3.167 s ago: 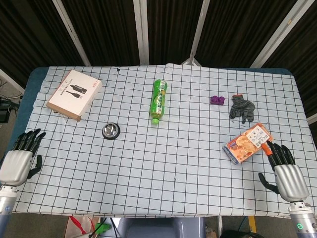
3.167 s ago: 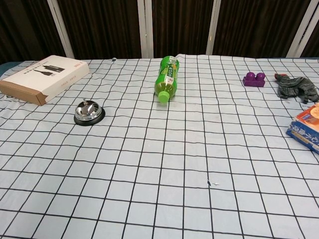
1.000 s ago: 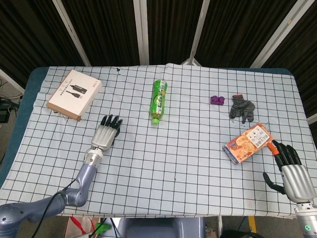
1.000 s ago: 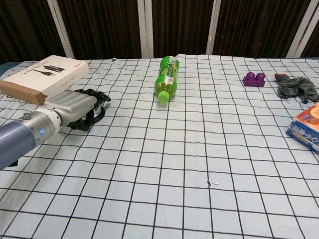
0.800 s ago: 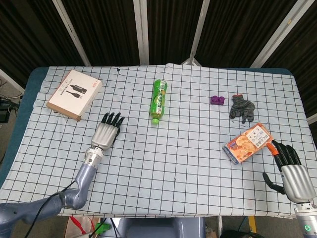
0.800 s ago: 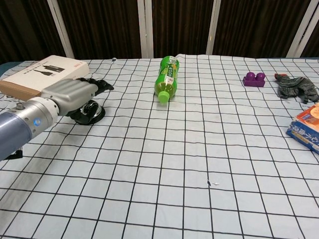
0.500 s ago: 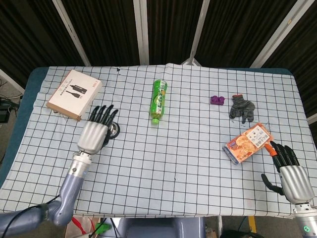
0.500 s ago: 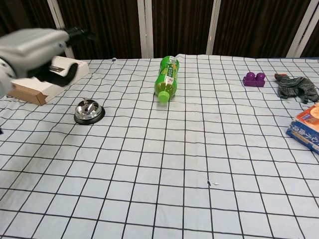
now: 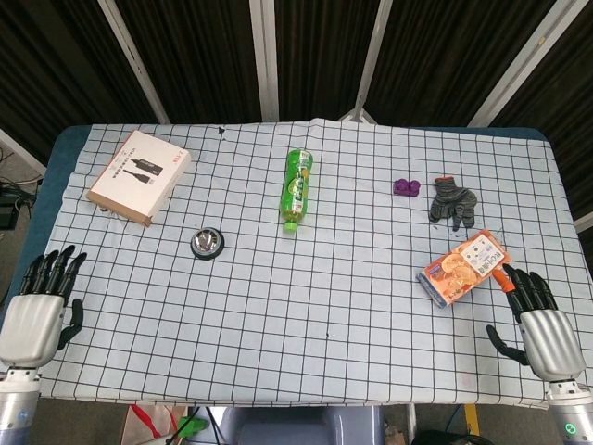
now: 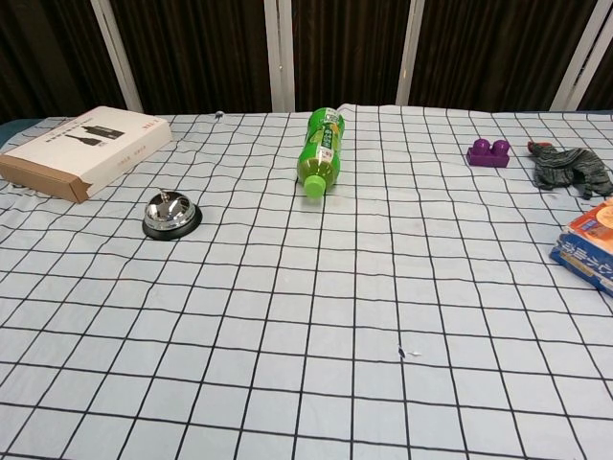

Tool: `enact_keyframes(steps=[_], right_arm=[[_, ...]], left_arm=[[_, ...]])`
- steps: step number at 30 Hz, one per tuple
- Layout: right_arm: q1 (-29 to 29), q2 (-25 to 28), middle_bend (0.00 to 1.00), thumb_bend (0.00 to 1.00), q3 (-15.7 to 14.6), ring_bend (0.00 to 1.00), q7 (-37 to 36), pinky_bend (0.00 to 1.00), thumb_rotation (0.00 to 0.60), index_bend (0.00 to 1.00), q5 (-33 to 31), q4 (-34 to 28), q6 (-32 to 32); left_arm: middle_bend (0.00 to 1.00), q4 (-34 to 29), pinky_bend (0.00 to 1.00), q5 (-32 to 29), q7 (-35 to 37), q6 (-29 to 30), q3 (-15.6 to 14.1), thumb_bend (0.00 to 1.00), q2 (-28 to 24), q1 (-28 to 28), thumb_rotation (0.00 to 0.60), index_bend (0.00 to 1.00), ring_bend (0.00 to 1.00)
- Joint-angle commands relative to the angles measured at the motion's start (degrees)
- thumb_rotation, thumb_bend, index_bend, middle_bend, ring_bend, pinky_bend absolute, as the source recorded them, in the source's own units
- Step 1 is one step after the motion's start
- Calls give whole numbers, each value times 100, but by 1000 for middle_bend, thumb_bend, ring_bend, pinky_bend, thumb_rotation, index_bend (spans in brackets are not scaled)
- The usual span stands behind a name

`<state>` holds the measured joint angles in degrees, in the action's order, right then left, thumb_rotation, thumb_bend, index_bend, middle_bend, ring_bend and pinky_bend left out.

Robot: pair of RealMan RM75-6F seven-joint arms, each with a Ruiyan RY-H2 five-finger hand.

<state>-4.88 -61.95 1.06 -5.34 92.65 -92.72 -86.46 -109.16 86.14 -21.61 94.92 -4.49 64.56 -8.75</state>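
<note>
silver bell (image 9: pixel 207 244) left untouched; left hand (image 9: pixel 35 317) held well apart, fingers spread; right hand (image 9: pixel 542 327) spread beside orange box (image 9: pixel 463 267).

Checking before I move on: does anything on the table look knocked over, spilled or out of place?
Only the green bottle lies on its side, cap toward the robot, no spill visible. The bell sits upright on the cloth.

- The left hand (image 9: pixel 35 315), which a second ago was in front of the white box in the chest view, has pulled back to the lower left corner of the head view; fingers apart, holding nothing
- It has left the chest view altogether; there the white box (image 10: pixel 170 215) stands uncovered again
</note>
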Motion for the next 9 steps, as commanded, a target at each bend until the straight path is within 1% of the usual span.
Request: enact_keyframes(steps=[1,5,9], right_arm=[[5,-6,0,388,-8,0,18,1,600,79,8,-6,-3],[5,-22,0,388,-11,0,61,1,600,78,22,-14,-8],[-14,-47,0,388,-6,0,118,1,600,79,12,-21,27]], left_arm=[[0,506,0,354,601,322,-244,866,-51,336,600,0,0],[0,927,0,535,1018,533,-270,866,79,516,600,0,0],[0,1136,0,777,1182,761,-229,866,112,613,600,0,0]])
